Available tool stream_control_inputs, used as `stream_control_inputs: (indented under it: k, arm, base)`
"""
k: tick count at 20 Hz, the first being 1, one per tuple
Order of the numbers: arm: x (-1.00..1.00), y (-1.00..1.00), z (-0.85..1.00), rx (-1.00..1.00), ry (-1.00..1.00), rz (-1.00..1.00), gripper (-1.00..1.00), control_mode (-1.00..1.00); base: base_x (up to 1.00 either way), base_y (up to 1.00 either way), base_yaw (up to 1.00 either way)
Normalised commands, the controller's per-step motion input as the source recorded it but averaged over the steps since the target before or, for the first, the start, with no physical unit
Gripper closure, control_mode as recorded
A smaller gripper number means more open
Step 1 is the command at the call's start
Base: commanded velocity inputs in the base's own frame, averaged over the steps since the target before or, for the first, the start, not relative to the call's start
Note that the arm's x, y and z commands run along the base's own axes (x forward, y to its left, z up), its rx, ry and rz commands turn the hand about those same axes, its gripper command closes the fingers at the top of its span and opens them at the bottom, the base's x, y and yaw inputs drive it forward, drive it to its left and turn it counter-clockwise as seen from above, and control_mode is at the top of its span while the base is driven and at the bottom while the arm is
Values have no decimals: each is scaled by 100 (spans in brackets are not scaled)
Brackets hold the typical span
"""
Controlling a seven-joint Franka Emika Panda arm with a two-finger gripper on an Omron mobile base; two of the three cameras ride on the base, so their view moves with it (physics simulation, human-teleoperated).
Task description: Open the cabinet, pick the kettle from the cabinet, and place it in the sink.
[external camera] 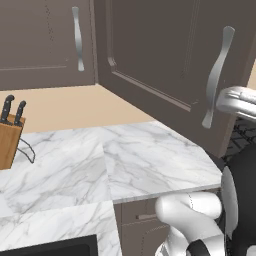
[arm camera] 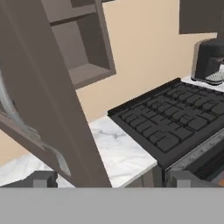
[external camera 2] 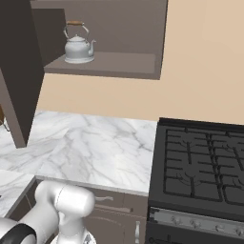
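Kettle: small squat silvery-white metal kettle (external camera 2: 78,46) with arched brown handle, upright at the left on the open cabinet's shelf.
Cabinet: dark grey-brown wall cabinet (external camera 2: 126,45), door (external camera: 180,65) with curved silver handle swung wide over the white marble tabletop (external camera 2: 90,147).
Jaws: spread wide, holding nothing, beside the door's edge.
Stove: black gas stove (external camera 2: 202,167), right of the tabletop.

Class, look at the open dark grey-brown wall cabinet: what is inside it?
On the dark grey-brown wall cabinet's lower shelf stands one squat silvery kettle with a brown arched handle, upright, at the left. The swung-open door hides the compartment's left edge.
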Motion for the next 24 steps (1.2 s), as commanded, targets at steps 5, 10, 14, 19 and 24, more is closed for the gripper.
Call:
stream_control_inputs:
  k: [5, 10, 14, 19, 24]
  arm:
    - [-16, -40, -2, 28, 1, 0, -100, -100]
    - [-3, -35, -7, 34, 1, 0, -100, -100]
    - [0, -30, -10, 37, 0, 0, -100, -100]
    - [10, -20, -17, 39, 0, 0, -100, -100]
    - [24, -4, -26, 41, 0, 0, -100, -100]
  base:
    - [0, 0, 0]
    - [0, 0, 0]
    - [0, 0, 0]
    - [0, 0, 0]
    - [0, 0, 0]
